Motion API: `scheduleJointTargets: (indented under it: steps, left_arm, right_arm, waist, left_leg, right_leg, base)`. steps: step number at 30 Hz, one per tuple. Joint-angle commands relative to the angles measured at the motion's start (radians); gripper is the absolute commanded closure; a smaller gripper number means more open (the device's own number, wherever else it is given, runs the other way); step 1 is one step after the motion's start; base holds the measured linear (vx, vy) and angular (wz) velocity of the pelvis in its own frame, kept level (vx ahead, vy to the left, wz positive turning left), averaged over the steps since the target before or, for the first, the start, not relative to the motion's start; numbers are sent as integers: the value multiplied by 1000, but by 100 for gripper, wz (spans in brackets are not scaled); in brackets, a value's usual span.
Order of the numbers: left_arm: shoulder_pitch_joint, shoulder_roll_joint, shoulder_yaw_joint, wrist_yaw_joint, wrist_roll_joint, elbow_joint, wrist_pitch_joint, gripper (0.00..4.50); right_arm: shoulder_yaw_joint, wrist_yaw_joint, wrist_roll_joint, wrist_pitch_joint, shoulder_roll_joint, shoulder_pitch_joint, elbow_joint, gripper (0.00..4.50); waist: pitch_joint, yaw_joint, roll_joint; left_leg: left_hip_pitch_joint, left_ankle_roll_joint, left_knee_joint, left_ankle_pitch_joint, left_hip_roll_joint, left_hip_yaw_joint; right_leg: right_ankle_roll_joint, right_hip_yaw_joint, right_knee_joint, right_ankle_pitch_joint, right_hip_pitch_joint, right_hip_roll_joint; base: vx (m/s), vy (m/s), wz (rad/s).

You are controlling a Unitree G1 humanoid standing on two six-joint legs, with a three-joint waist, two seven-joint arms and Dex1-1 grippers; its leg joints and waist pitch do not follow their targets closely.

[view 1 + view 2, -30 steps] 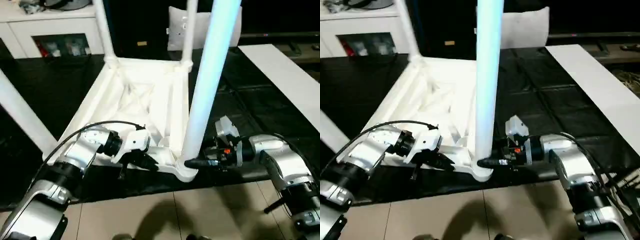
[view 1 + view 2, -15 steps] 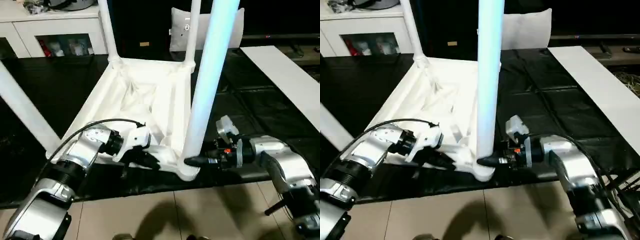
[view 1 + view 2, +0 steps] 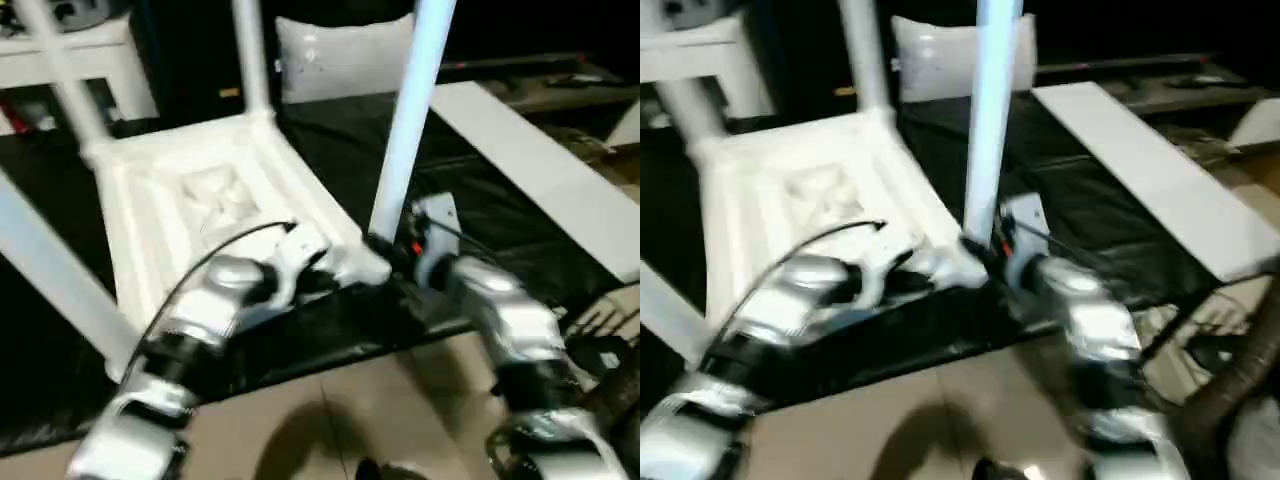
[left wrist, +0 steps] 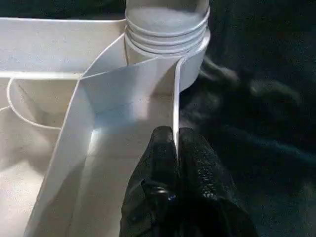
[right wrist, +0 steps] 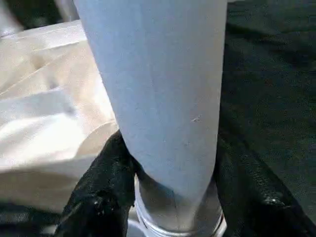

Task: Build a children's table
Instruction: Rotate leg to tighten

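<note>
- The left pincer [image 4: 176, 143] is pinched shut on a thin upright rib of the small white plastic children's table [image 3: 190, 200], which lies upside down on the black surface [image 3: 490, 220], likely to steady it
- The right pincer [image 5: 168, 197] stands half open, its black fingers [image 5: 101, 190] clasping the base of the long round tapered white leg [image 3: 405, 130] where it meets its corner socket [image 4: 168, 29], probably to seat it
- Farther legs stand upright

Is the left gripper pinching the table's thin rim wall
Yes, the left gripper has its two black fingers closed on the table's thin rim wall.
</note>
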State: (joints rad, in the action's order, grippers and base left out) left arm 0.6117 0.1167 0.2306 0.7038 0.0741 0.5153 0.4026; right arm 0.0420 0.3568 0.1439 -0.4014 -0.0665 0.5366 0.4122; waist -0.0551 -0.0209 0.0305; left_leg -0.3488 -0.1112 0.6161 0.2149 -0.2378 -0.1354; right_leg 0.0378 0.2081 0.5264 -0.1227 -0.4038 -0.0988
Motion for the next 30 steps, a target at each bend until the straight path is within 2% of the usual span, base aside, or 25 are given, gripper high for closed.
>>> scheduleJointTargets:
  steps: [1,3,7,8,10,11,12,13,14,16,17,19,20,22,24,26,28,29,30]
  left_arm:
    - [61,-41,-36,-55,-21,-78,-22,450]
    - [51,-30,-23,-31,-17,-94,-29,450]
    - [37,-8,-7,2,-19,-110,-39,450]
    - [26,13,4,34,-21,-112,-62,450]
    - [15,32,13,62,-25,-113,-81,450]
    - [8,46,21,86,-26,-114,-92,450]
    - [1,63,31,118,-28,-113,-115,450]
    - [-4,75,38,139,-29,-112,-131,450]
    - [-11,105,52,179,-25,-103,-147,450]
    - [-18,140,67,250,-31,-94,-185,450]
    - [-21,157,73,283,-32,-90,-214,450]
    - [-28,207,94,391,-44,-86,-280,450]
    - [-30,224,103,431,-48,-83,-317,450]
    - [-32,239,111,469,-52,-77,-362,450]
    - [-20,280,138,539,-39,-50,-402,450]
    - [-14,294,148,577,-44,-32,-426,450]
    - [-8,305,159,606,-44,-18,-453,450]
    - [-1,313,167,633,-42,-6,-471,450]
    - [4,319,172,652,-41,3,-486,450]
  right_arm:
    - [-34,18,9,44,50,2,50,197]
    - [-29,40,17,52,47,-6,33,180]
    - [-42,85,16,66,25,-25,-6,141]
    - [-46,126,20,77,-5,-44,-36,132]
    - [-40,160,36,88,-30,-59,-55,124]
    - [-39,194,46,105,-53,-69,-69,112]
    - [-41,237,57,109,-81,-82,-86,96]
    - [-43,266,64,111,-99,-91,-98,84]
    - [-53,341,67,137,-150,-108,-111,77]
    - [-75,451,67,161,-218,-128,-125,68]
    - [-80,492,68,169,-243,-135,-130,54]
    - [-91,626,92,173,-312,-148,-151,54]
    - [-98,668,97,181,-334,-151,-158,54]
    - [-106,705,103,193,-355,-153,-162,54]
    - [-118,817,132,204,-401,-155,-168,54]
    - [-129,868,145,214,-423,-155,-167,54]
    - [-139,900,150,222,-434,-153,-163,68]
    - [-149,934,154,220,-444,-150,-160,78]
    - [-156,958,156,217,-449,-147,-160,78]
  waist:
    - [79,4,1]
    - [82,9,-1]
    - [87,17,-7]
    - [92,21,-8]
    - [97,29,-6]
    - [97,35,-3]
    - [96,35,-6]
    - [95,43,-7]
    - [95,49,0]
    - [92,61,-3]
    - [89,67,0]
    - [88,73,-1]
    - [86,77,-2]
    - [85,84,-3]
    - [81,92,-4]
    - [80,99,-9]
    - [80,106,-7]
    - [80,108,-13]
    - [80,111,-11]
  left_leg:
    - [-6,66,-71,256,16,-11]
    - [-8,75,-72,202,16,-12]
    - [-14,98,-68,126,21,-17]
    - [-19,106,-66,91,21,-15]
    - [-26,130,-62,31,19,-14]
    - [-25,141,-61,10,18,-14]
    - [-25,147,-60,9,17,-17]
    - [-26,154,-59,16,21,-19]
    - [-25,153,-59,28,21,-19]
    - [-23,147,-60,47,19,-21]
    - [-20,136,-62,75,18,-23]
    - [-15,121,-65,110,18,-23]
    - [-17,117,-66,123,15,-23]
    - [-12,110,-67,141,15,-24]
    - [-3,102,-68,176,15,-27]
    - [-2,98,-72,186,12,-27]
    - [4,91,-72,188,12,-27]
    - [2,90,-72,182,13,-28]
    - [3,92,-72,178,14,-29]
  right_leg:
    - [28,-38,-72,-447,77,-58]
    - [56,-48,-62,-403,75,-58]
    - [81,-57,-48,-367,73,-54]
    - [91,-60,-37,-336,75,-53]
    - [108,-65,-21,-259,77,-53]
    - [117,-66,-18,-230,75,-53]
    - [121,-68,-17,-227,72,-51]
    - [122,-68,-17,-234,72,-51]
    - [117,-68,-18,-256,71,-51]
    - [105,-67,-22,-284,69,-48]
    - [92,-67,-29,-323,67,-49]
    - [75,-65,-36,-370,65,-48]
    - [67,-67,-36,-380,65,-48]
    - [61,-67,-40,-400,61,-47]
    - [56,-65,-46,-443,54,-44]
    - [45,-67,-48,-463,56,-48]
    - [48,-69,-49,-471,53,-48]
    - [46,-71,-48,-474,55,-47]
    - [48,-73,-47,-477,53,-45]
  base:
    - [0,0,0]
    - [0,0,0]
    - [0,0,0]
    - [0,0,0]
    - [0,0,0]
    - [0,0,0]
    - [0,0,0]
    - [0,0,0]
    - [0,0,0]
    - [0,0,0]
    - [0,0,0]
    - [0,0,0]
    - [0,0,0]
    - [0,0,0]
    - [0,0,0]
    - [0,0,0]
    - [0,0,0]
    - [0,0,0]
    - [0,0,0]
